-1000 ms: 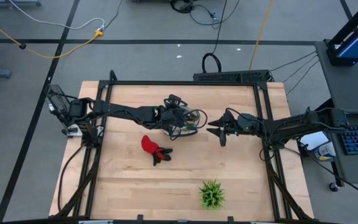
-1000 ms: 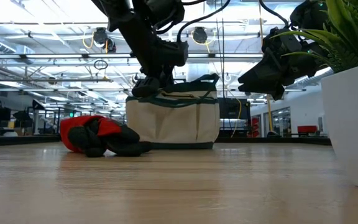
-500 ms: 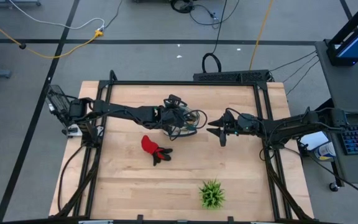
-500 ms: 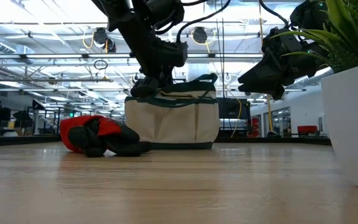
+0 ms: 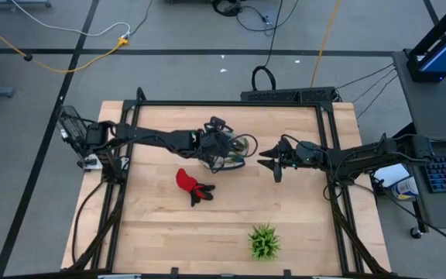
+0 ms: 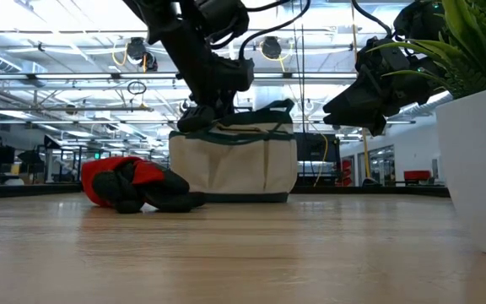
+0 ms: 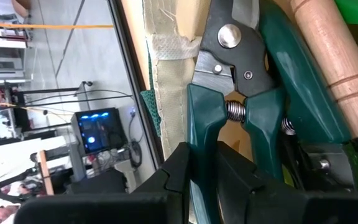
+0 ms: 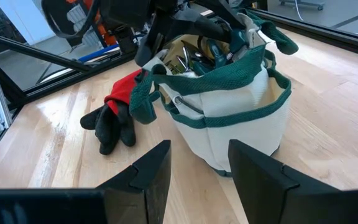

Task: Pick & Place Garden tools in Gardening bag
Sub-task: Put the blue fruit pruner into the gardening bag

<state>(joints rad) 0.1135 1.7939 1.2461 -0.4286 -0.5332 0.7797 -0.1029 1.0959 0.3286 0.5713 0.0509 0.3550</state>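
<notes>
A green plant (image 5: 264,242) stands near the table's (image 5: 161,240) front edge, well clear of my arms. The red glove (image 5: 192,186) lies on bare wood just left of and in front of the bag (image 6: 233,165), with open board all round it. My left gripper (image 7: 202,163) is down in the bag's mouth, fingers closed on the shears (image 7: 241,93) beside a wooden handle (image 7: 331,50). My right gripper (image 8: 197,168) hovers open, just right of the bag, holding nothing.

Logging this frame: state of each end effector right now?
Left end effector: closed on the pruning shears' green handle, inside the gardening bag.
Right end effector: open, empty, beside the bag.
</notes>
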